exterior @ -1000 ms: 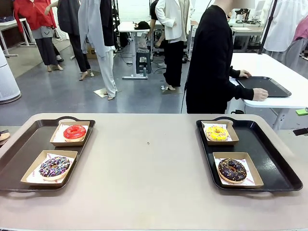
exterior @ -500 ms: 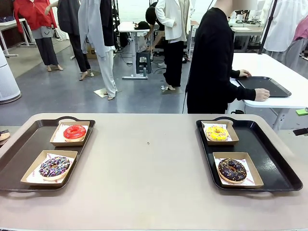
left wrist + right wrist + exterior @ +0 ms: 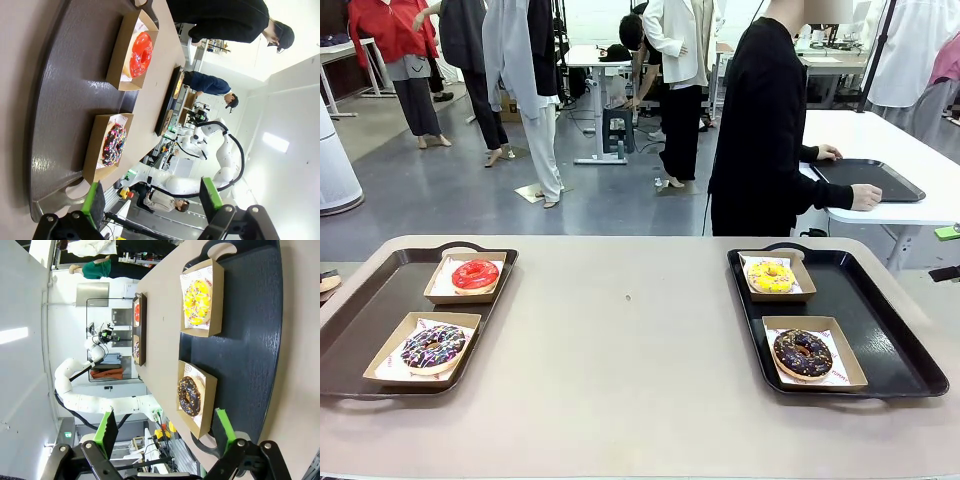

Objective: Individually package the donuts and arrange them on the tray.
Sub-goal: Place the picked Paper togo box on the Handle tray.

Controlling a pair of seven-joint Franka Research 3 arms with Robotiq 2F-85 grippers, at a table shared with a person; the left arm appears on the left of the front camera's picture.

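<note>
Nothing on the worktop has moved; left gripper and right gripper gape empty. Donuts look arranged; just retreat clear.

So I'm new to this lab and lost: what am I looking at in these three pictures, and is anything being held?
Two robot arms share a beige table; a person stands beyond it. The front view looks across it. Two black trays each carry two brown cardboard boxes. Left: a red-glazed donut and a sprinkled chocolate donut. Right: a yellow-glazed donut and a dark chocolate donut. The other two pictures come from cameras on the wrists, so they look sideways. The left gripper and right gripper, green-padded, are open and hold nothing.
</note>
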